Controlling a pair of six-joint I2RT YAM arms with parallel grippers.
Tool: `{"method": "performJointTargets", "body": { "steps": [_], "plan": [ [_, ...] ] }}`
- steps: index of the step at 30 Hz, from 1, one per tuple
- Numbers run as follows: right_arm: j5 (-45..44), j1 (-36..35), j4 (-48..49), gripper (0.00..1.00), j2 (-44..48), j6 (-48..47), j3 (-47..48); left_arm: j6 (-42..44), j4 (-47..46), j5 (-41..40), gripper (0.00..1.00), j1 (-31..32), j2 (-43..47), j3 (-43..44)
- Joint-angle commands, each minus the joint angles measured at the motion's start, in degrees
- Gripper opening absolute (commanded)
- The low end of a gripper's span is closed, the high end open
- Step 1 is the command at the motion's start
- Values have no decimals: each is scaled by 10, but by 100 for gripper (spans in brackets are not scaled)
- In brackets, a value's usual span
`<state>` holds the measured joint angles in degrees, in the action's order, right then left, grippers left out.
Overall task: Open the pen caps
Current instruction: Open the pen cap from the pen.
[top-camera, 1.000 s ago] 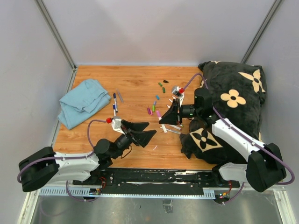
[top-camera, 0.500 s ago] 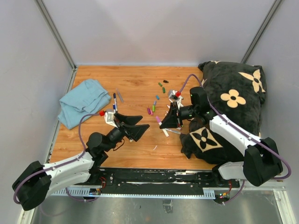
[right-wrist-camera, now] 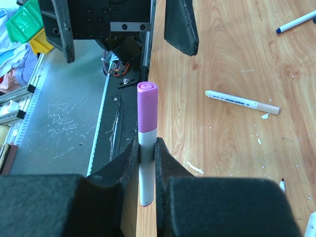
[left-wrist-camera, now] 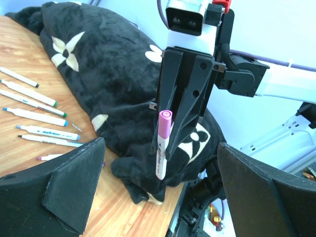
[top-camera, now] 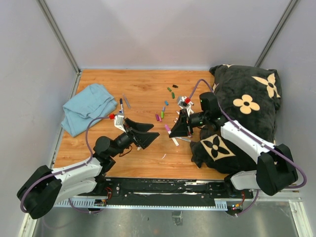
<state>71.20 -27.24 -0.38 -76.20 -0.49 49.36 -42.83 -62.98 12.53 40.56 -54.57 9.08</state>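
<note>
Left gripper (top-camera: 155, 130) has advanced from the near-left corner, jaws apart, and faces the pink cap (left-wrist-camera: 164, 126). Right gripper (right-wrist-camera: 146, 148) is clamped on the white barrel (right-wrist-camera: 146, 187) mid-bench. Step: uncapping. Next, probably: left closes on the cap and pulls along the axis.

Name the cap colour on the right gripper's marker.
Pinkish-purple cap on the white marker; right wrist view shows it best.

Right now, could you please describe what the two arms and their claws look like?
The left arm and right arm have white shells with black joints. The left claw and right claw each have black wedge fingers, a white camera block with a red tab, and a looping purple cable.
</note>
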Motion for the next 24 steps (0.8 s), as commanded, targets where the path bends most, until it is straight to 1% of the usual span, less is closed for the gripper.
{"method": "performJointTargets", "body": {
  "steps": [1, 9, 24],
  "plan": [
    [19, 17, -7, 4, -4, -14, 24, -13, -43, 30, 99, -6, -19, 20],
    [21, 17, -8, 5, -4, -14, 24, -45, -111, 50, 99, -7, -67, 17],
    [27, 17, -9, 5, -5, -15, 26, -48, -120, 46, 99, -7, -75, 12]
  ]
}}
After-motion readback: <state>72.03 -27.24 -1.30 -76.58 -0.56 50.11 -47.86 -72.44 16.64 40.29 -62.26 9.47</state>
